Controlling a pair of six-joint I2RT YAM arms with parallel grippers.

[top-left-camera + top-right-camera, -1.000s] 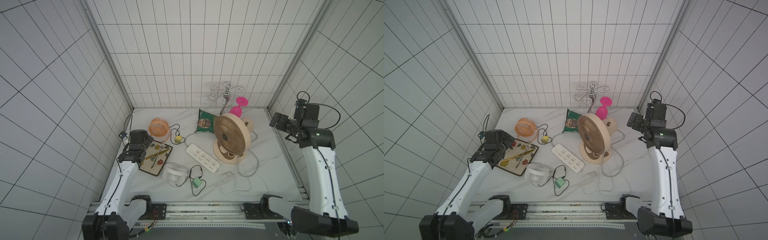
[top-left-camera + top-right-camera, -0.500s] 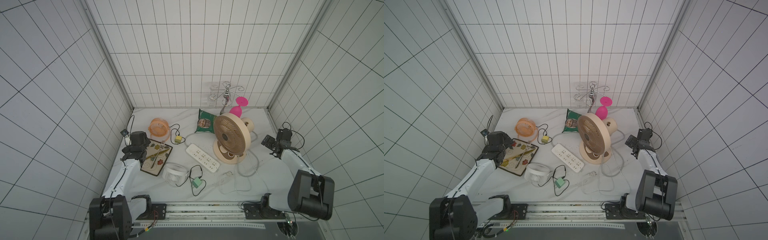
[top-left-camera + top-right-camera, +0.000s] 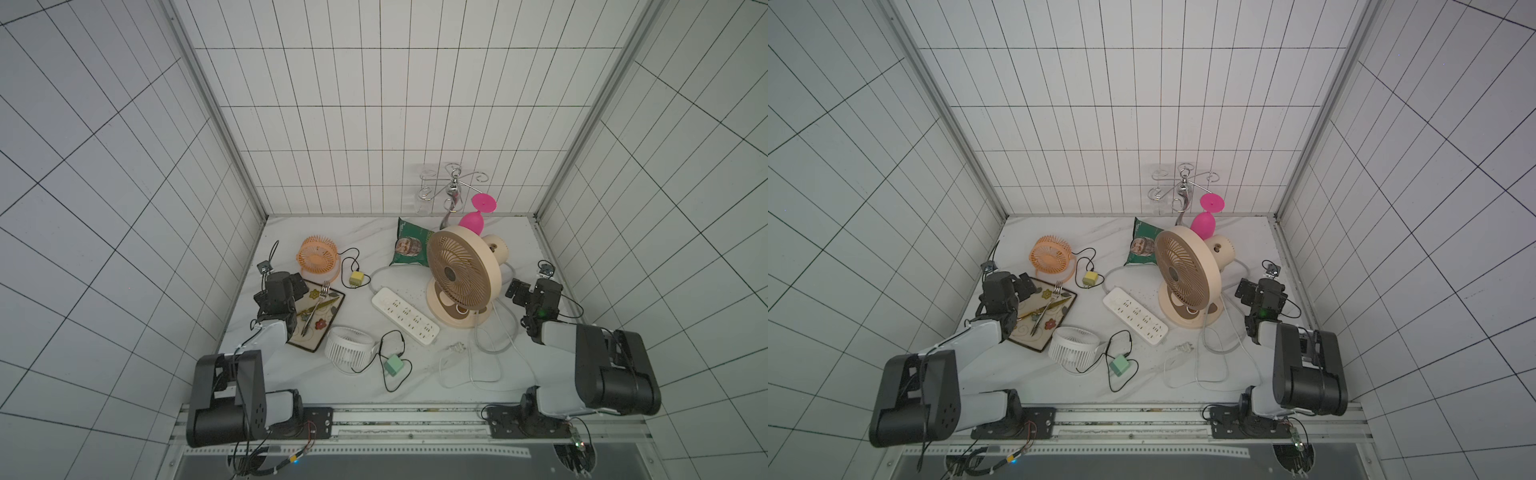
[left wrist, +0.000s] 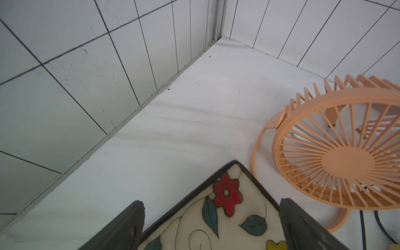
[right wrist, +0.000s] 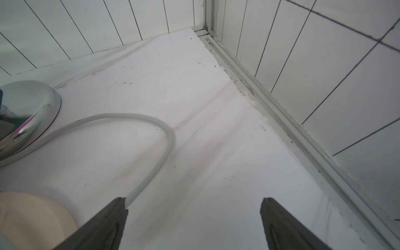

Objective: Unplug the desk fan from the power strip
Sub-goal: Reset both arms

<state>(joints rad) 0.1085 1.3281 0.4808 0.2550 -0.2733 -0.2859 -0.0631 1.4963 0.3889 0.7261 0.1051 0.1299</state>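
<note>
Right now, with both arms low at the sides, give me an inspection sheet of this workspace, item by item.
Surface: white marbled tabletop, lightly speckled with dirt.
Job's things: power strip lies flat, no plug seen in its sockets; beige desk fan stands beside it; white plug lies loose off the strip's near end.
Clutter: orange fan, white fan, snack bag, flowered plate with fork, pink goblet, chrome rack.
Grippers: left gripper open over the plate's corner; right gripper open over bare tabletop; both empty.
Cables: grey cord loops behind the desk fan; thin white cord near the front; black leads to yellow adapter and green adapter.
Surroundings: tiled walls on three sides; rail in front.
</note>
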